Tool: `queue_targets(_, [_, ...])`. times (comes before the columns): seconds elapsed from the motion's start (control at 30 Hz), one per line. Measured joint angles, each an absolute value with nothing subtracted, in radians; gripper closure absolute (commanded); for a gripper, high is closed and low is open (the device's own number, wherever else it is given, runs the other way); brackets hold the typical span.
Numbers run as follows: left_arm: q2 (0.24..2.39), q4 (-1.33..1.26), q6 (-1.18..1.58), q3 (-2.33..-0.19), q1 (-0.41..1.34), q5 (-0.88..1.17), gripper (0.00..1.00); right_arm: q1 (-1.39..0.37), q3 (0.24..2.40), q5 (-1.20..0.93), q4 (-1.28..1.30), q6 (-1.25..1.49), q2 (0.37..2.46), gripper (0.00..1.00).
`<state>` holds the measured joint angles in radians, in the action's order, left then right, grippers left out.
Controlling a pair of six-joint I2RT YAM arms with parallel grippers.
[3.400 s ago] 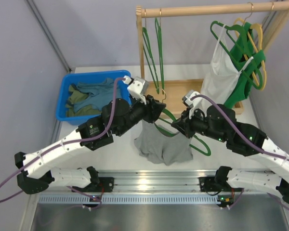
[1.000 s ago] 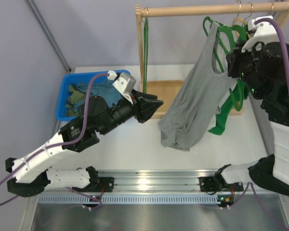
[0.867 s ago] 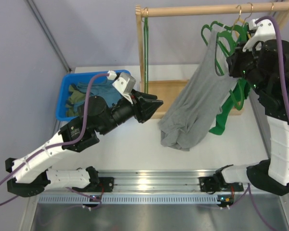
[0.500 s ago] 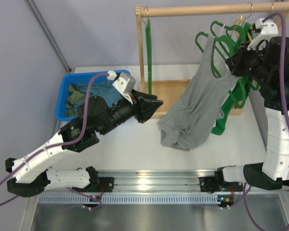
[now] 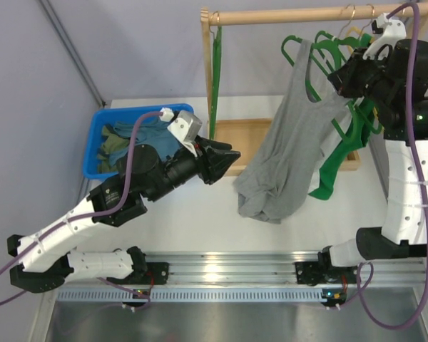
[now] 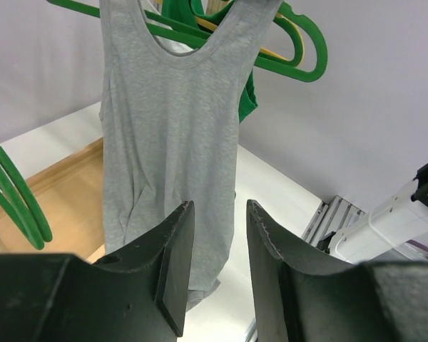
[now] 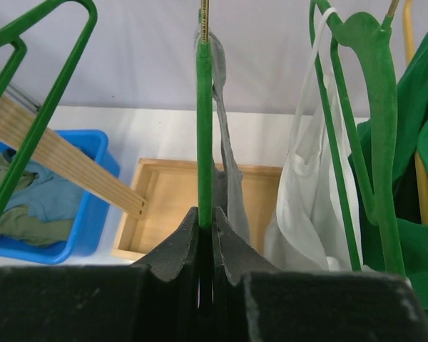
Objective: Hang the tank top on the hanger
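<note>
The left tool (image 5: 232, 153) is held above the desk (image 5: 200, 221), jaws parted a little, with nothing gripped. Further right, the tank top (image 5: 285, 142) is hung by its straps on the hanger (image 7: 203, 107), its bunched hem down at the desk. The hanger's green shoulder is clamped tight by the right tool (image 7: 205, 217), high beside the wooden rail (image 5: 292, 15).

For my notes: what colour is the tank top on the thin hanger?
Plain light grey; the tank top shows best in left wrist view.

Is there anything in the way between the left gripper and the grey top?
No, nothing visible. The open left gripper points across the table at the tank top, which hangs on the hanger held by the right gripper.
</note>
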<state>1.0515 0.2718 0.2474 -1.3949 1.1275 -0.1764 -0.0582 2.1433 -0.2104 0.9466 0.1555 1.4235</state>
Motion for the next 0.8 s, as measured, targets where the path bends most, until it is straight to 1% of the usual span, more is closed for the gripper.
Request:
queue_targets(0.3, [1.036,0.279,0.248,-1.391,1.127,-0.181,0.6,-0.038,2.149,-0.208,0.904,0.16,1.499,1.0])
queue_targets(0.47, [1.036,0.293,0.248,-1.391,1.127,-0.192,0.6,-0.03,2.103,-0.208,0.871,0.169,1.503,1.0])
queue_targets(0.5, [1.036,0.294,0.248,-1.391,1.127,-0.195,0.6,-0.03,2.101,-0.208,0.867,0.169,1.503,0.99])
queue_targets(0.53, [1.036,0.294,0.248,-1.391,1.127,-0.196,0.6,-0.03,2.1,-0.209,0.864,0.17,1.503,0.97])
queue_targets(0.57, [1.036,0.294,0.248,-1.391,1.128,-0.196,0.59,-0.03,2.088,-0.209,0.855,0.171,1.499,0.92])
queue_targets(0.63, [1.036,0.293,0.248,-1.39,1.128,-0.198,0.59,-0.03,2.075,-0.208,0.845,0.174,1.493,0.86])
queue_targets(0.67, [1.036,0.293,0.248,-1.389,1.127,-0.199,0.59,-0.03,2.069,-0.207,0.843,0.177,1.489,0.8])
queue_targets(0.73, [1.037,0.293,0.249,-1.383,1.127,-0.199,0.59,-0.03,2.057,-0.205,0.839,0.181,1.48,0.74])
queue_targets(0.77, [1.037,0.293,0.249,-1.379,1.127,-0.2,0.59,-0.03,2.052,-0.204,0.838,0.182,1.476,0.68])
queue_targets(0.8, [1.037,0.293,0.249,-1.375,1.127,-0.2,0.59,-0.03,2.046,-0.204,0.838,0.186,1.469,0.66])
